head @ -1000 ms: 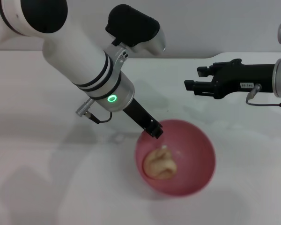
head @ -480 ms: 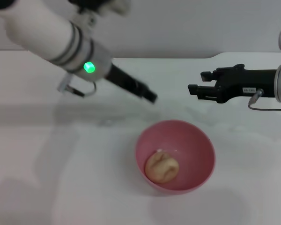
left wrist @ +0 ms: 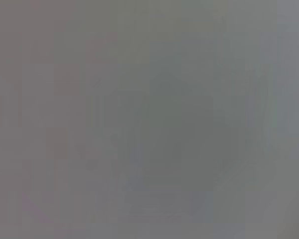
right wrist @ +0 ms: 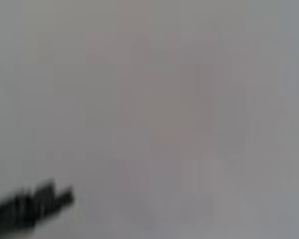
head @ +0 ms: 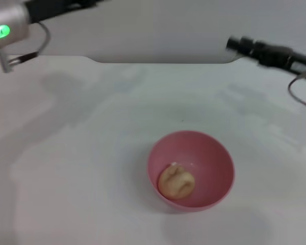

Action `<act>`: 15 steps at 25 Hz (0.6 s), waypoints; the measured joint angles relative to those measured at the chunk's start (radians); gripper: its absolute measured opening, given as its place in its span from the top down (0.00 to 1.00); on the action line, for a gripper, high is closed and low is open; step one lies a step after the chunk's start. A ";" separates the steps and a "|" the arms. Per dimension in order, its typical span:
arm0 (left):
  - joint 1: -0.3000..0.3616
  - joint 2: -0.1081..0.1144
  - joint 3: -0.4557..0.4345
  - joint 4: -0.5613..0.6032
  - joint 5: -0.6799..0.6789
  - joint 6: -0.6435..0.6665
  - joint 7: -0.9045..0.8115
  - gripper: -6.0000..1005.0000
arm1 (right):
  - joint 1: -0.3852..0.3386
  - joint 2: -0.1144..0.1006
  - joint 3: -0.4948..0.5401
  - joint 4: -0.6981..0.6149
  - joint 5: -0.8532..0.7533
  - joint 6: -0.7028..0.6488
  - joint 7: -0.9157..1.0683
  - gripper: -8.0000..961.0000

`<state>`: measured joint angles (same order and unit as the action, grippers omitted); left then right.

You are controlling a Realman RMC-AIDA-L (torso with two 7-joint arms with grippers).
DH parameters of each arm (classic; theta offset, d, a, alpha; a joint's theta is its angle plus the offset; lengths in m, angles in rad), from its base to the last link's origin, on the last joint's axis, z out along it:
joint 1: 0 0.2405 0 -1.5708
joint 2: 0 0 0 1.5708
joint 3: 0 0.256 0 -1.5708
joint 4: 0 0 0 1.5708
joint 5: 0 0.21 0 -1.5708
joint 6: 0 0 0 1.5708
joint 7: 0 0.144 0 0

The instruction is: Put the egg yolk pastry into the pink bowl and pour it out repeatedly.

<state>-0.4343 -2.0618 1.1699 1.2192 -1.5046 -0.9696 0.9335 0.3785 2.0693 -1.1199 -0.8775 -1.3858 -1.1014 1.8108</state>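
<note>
The egg yolk pastry (head: 176, 181) sits inside the pink bowl (head: 214, 153), toward its seven o'clock wall. Next the arms keep clear of the bowl. A second ago the left gripper hung at the bowl's rim; now both arms have withdrawn to the far corners, the right gripper (head: 235, 44) perhaps closed, perhaps not — I cannot tell.

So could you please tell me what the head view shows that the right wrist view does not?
Only the head view shows the pink bowl upright on the white table with the pastry lying inside it, the left arm raised at the far left, and the right gripper raised at the far right. Only the right wrist view shows a dark blurred shape at one edge, too unclear to identify. Both share a pale, plain surface.
</note>
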 joint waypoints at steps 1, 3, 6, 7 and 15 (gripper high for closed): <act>0.030 -0.001 -0.010 -0.010 -0.091 0.006 0.093 0.41 | 0.001 -0.001 0.023 0.059 0.090 -0.031 -0.056 0.45; 0.087 -0.004 -0.017 -0.026 -0.243 0.012 0.292 0.41 | 0.005 -0.001 0.072 0.171 0.269 -0.101 -0.152 0.45; 0.155 -0.008 0.007 -0.032 -0.358 0.045 0.569 0.41 | 0.007 0.003 0.122 0.336 0.500 -0.206 -0.299 0.45; 0.177 -0.010 0.033 -0.032 -0.382 0.078 0.675 0.41 | 0.008 0.005 0.128 0.390 0.583 -0.244 -0.368 0.45; 0.245 -0.012 0.454 -0.032 -0.448 0.684 1.325 0.41 | 0.047 0.018 0.126 0.729 0.873 -0.396 -1.171 0.45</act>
<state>-0.1892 -2.0736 1.6241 1.1869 -1.9524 -0.2854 2.2585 0.4257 2.0874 -0.9943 -0.1484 -0.5132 -1.4973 0.6399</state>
